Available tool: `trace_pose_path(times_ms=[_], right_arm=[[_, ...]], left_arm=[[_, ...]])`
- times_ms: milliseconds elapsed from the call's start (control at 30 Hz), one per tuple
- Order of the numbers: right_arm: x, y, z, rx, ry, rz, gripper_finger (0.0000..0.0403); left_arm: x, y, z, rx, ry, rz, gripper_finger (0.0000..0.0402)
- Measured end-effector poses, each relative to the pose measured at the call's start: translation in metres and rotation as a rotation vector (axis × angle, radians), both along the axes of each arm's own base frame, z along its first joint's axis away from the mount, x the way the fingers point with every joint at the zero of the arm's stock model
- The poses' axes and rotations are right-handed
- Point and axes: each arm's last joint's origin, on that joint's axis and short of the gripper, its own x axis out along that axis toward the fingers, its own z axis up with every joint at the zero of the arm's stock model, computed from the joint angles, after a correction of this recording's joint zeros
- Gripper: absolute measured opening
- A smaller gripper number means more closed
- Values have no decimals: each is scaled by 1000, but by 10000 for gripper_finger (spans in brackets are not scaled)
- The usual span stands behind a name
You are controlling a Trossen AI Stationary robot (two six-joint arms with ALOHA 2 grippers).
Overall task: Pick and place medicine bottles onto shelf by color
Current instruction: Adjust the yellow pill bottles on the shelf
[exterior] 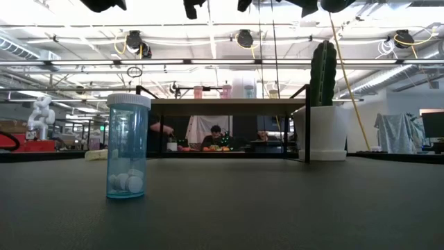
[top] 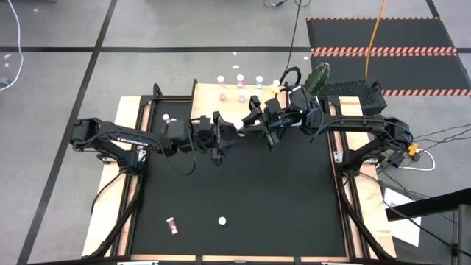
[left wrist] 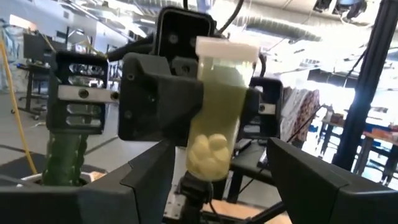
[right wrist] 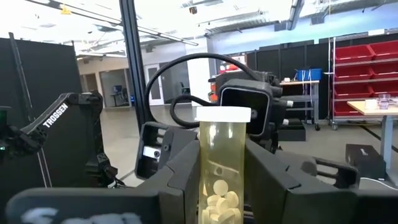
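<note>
A tall green ribbed cactus (exterior: 322, 73) stands upright in a plain white pot (exterior: 323, 132) at the far right corner of the black-topped table (exterior: 277, 208). From above, the same plant (top: 319, 77) shows near that corner. An orange cable (top: 374, 37) hangs down from overhead, in front of a black mat edged with red-and-white hazard stripes (top: 383, 50). Beyond the table, a seated person (exterior: 216, 137) shows in the room, and red storage bins (right wrist: 364, 68) line a wall.

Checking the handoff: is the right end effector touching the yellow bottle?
Touching. The right wrist view shows the yellow bottle between the fingers of the right end effector, both pressed against its sides.
</note>
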Motion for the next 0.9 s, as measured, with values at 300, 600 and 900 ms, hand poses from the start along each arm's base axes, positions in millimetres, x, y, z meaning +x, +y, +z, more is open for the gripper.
trace_pose_path(times_ms=[300,600,900], right_arm=[[0,0,0,6,3,-4,98],[0,-1,0,6,1,-11,98],[0,-7,-4,69,69,-52,125]], left_arm=[[1,6,1,26,12,26,212],[1,10,4,13,9,15,126],[2,12,2,40,35,36,110]])
